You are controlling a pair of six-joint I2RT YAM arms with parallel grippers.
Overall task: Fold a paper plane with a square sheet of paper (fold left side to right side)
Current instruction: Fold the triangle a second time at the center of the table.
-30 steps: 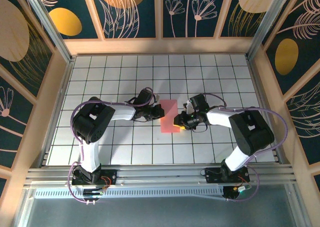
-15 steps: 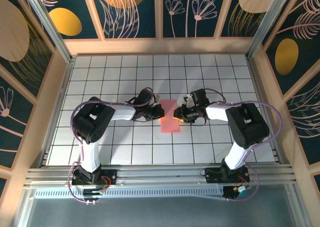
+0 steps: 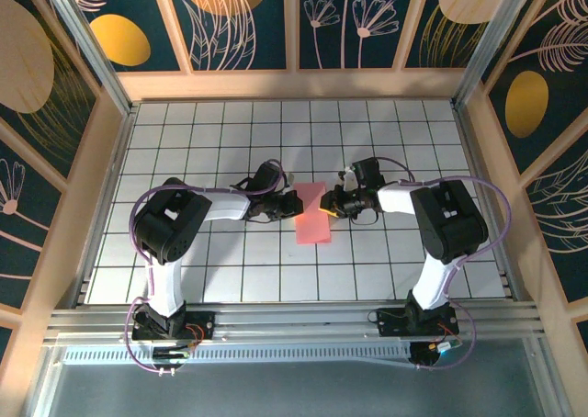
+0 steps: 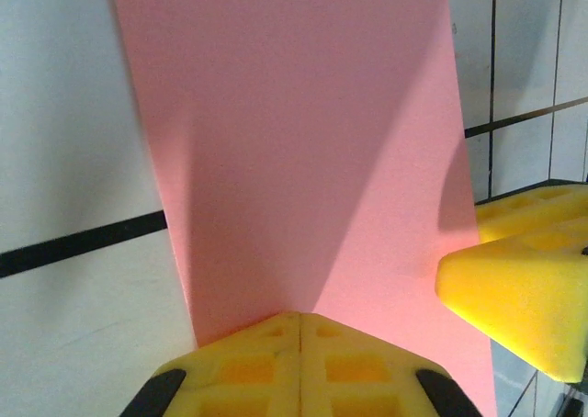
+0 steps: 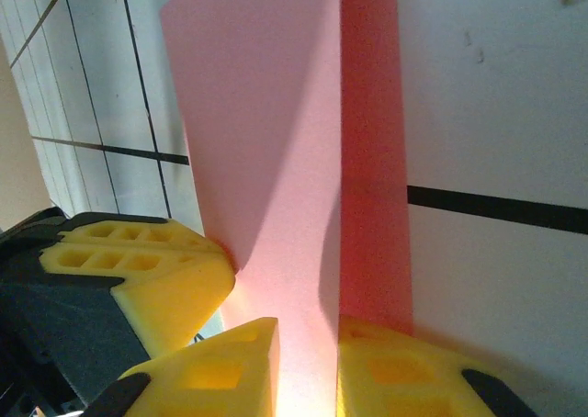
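The square sheet of paper (image 3: 312,220) lies as a salmon-pink rectangle at the table's middle, one layer over another. My left gripper (image 3: 293,206) is at its left edge. In the left wrist view that gripper (image 4: 300,323) is shut, with its yellow tips resting on the sheet (image 4: 294,132). My right gripper (image 3: 330,208) is at the right edge. Its jaws (image 5: 308,343) stand narrowly open astride a raised flap of the paper (image 5: 266,114), and a darker lower strip (image 5: 372,160) lies flat beside it. No paper plane shape is formed.
The white grid-tiled table (image 3: 211,132) is ringed by wooden walls (image 3: 294,84). An aluminium rail (image 3: 294,321) runs along the near edge by the arm bases. Both arms reach in low over the tiles from either side.
My right gripper has slid along the paper's right edge away from the near side, and its jaws have narrowed. The left gripper has stayed put.
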